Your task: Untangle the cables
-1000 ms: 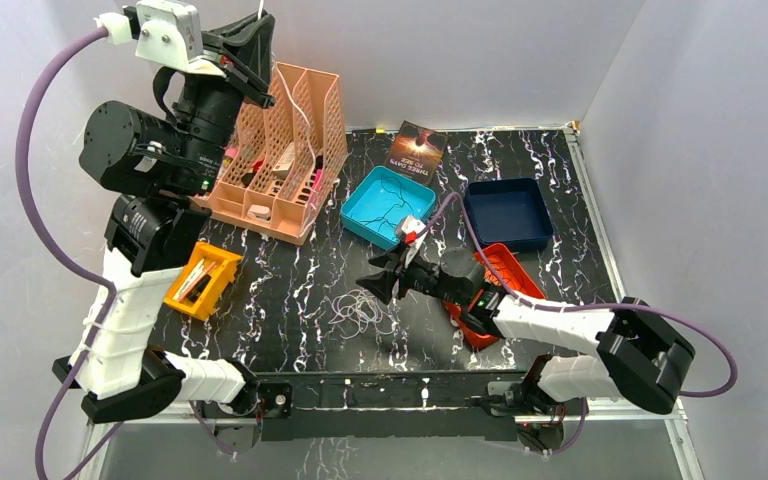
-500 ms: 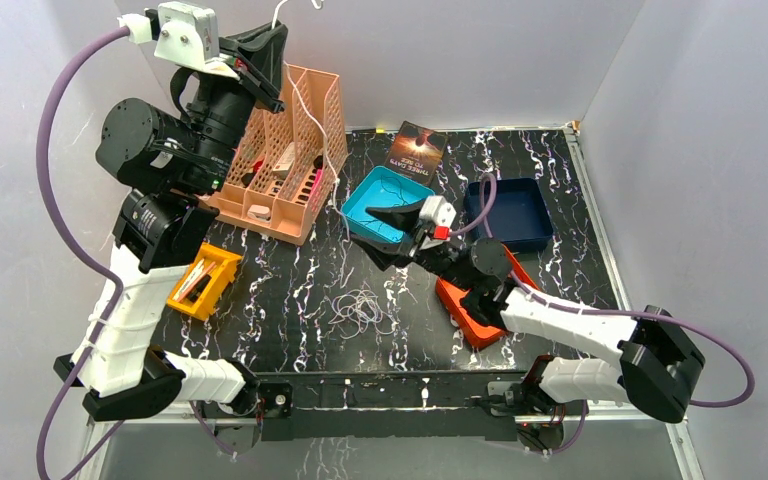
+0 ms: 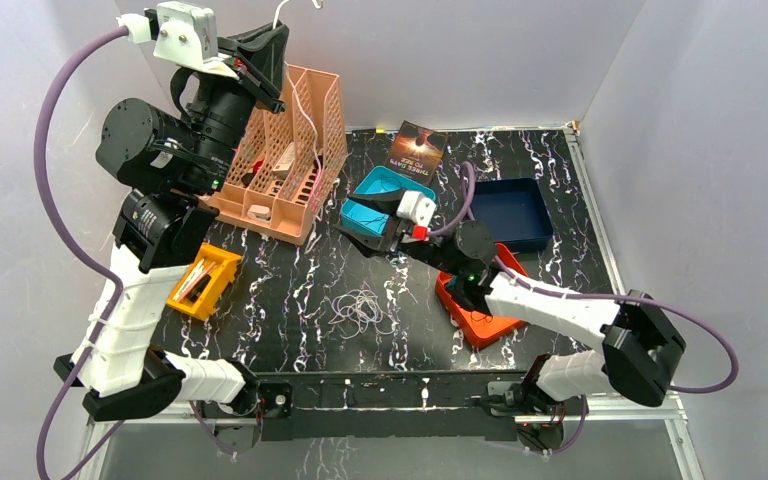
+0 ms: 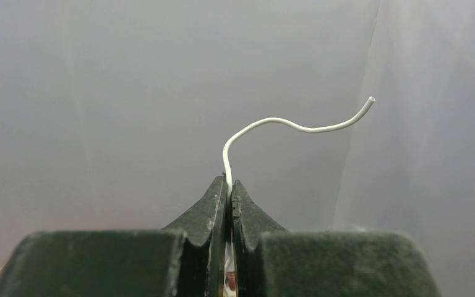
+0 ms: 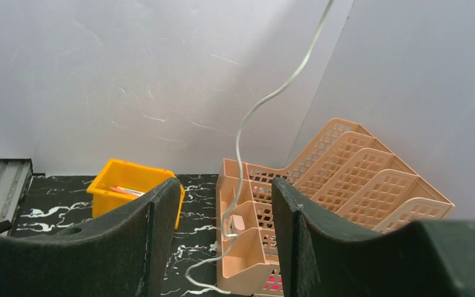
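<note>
Keeps one white cable point(image 4: 266, 120) pinched in tight-closed left end effector point(image 4: 229, 184), raised high, same as half a second ago. Has swung right end effector point(image 5: 226, 195) leftward over teal tray point(image 3: 392, 178), fingers wide, gripping nothing. Leaves remaining cables point(image 3: 360, 310) tangled on tabletop point(image 3: 290, 290).

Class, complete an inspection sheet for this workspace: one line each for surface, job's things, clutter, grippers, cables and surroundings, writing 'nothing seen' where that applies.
Surface: black marbled table, crowded along the back.
Job's things: white cable hanging from the raised left gripper; thin tangle lying front centre.
Clutter: peach mesh organiser, yellow bin, teal tray, navy tray, orange tray, book.
Grippers: left gripper shut on the white cable; right gripper open, holding nothing, by the teal tray.
Cables: purple hoses on both arms.
Surroundings: plain grey walls.
</note>
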Tool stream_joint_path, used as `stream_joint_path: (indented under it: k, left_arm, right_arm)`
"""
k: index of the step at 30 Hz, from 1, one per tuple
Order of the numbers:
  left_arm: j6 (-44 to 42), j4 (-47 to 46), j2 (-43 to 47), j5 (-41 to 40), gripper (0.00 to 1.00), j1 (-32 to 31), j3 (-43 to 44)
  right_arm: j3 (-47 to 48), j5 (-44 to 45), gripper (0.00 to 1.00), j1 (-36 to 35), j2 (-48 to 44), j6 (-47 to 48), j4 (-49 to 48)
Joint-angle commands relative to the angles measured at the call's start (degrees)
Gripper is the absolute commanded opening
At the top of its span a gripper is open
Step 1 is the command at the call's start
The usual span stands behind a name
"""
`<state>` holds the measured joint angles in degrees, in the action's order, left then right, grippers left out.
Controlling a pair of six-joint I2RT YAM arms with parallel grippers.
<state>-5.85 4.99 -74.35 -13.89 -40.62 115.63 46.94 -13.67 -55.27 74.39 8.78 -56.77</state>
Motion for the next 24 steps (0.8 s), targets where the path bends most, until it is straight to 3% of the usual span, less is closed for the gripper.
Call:
stream_joint_path:
  k: [1,14,24]
  left_arm:
    - [0.4,-1.2,1.0,0.9,0.0,0.3,0.0]
    - [0.4,-1.6,1.1,1.0,0.0,0.3,-0.9]
    - [0.7,-1.7,1.7,1.0,0.0,0.3,-1.4]
  right_arm:
    - [4.0,-1.3,0.64,-0.3,1.8,0.8,-2.3]
    - [8.1,1.3,0.6,-0.3,5.9,1.8,-1.5]
    - [8.1,1.5,0.21,-0.2,5.3,1.3,1.1]
